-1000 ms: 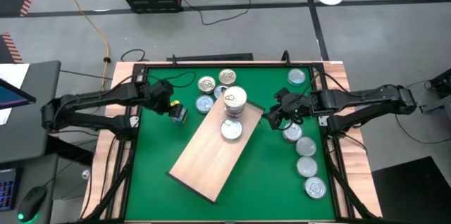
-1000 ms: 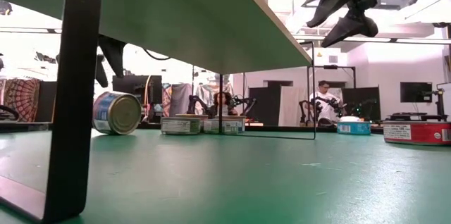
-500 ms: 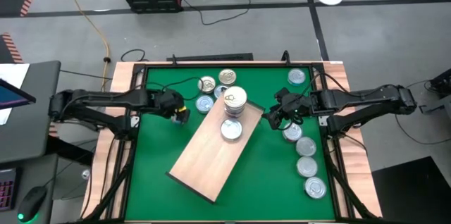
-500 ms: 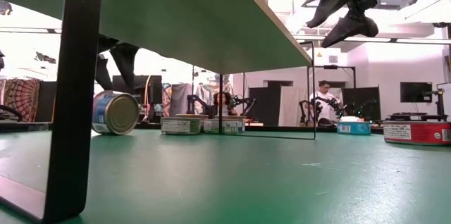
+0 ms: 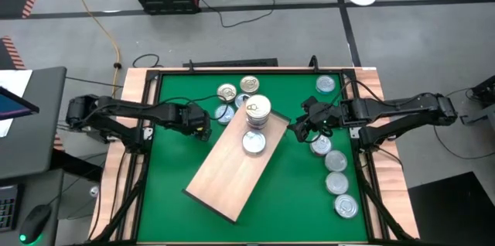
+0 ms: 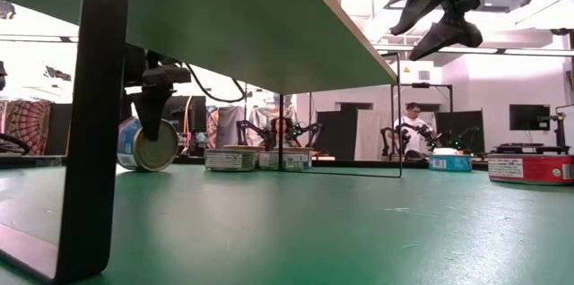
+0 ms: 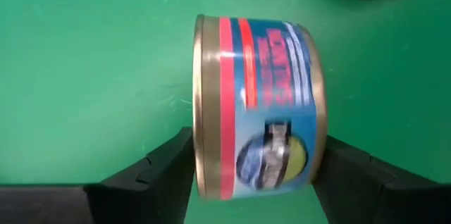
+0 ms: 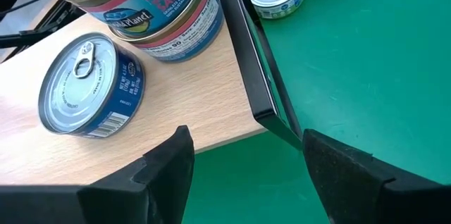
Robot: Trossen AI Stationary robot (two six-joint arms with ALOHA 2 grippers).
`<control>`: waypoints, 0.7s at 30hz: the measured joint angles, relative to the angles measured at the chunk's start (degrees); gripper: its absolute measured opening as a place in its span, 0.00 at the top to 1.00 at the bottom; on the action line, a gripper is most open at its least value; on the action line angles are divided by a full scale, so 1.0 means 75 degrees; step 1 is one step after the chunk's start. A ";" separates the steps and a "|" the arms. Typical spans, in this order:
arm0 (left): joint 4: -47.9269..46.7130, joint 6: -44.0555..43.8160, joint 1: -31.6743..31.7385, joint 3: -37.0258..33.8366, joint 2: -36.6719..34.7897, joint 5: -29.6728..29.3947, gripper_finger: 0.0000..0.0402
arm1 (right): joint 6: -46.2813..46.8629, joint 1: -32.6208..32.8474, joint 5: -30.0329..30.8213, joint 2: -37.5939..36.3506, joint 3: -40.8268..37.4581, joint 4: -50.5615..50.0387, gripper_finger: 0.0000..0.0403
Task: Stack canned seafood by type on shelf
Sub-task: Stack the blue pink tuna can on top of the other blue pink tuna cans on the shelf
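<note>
Left gripper (image 5: 199,125) straddles a tin (image 7: 257,108) lying on its side on the green table (image 5: 309,192) beside the shelf (image 5: 228,172), fingers apart, not clamped; right gripper (image 5: 298,128) hovers open off the shelf's corner.

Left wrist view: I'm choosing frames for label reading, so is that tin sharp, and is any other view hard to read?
Left wrist view: the tin on its side has smeared lettering. Low view: bright backlight leaves the left gripper a silhouette. Right wrist view: stacked tins' labels read clearly.

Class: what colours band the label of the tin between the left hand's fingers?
Blue with red stripes, gold rims; left wrist view.
</note>
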 joint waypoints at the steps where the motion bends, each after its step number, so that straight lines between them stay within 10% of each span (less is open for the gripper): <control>1: -0.0031 0.0081 0.0000 0.0011 -0.0034 -0.0062 0.43 | 0.0000 0.0000 0.0000 0.0000 0.0000 0.0000 0.29; 14: 0.0135 0.2704 0.0231 0.0272 -0.1326 -0.1211 0.53 | -0.0064 -0.0003 0.0003 0.0001 0.0003 -0.0002 0.29; 21: 0.2387 0.8622 -0.0257 0.1133 -0.2466 -0.2130 0.53 | -0.0179 -0.0006 0.0000 0.0003 0.0003 -0.0020 0.29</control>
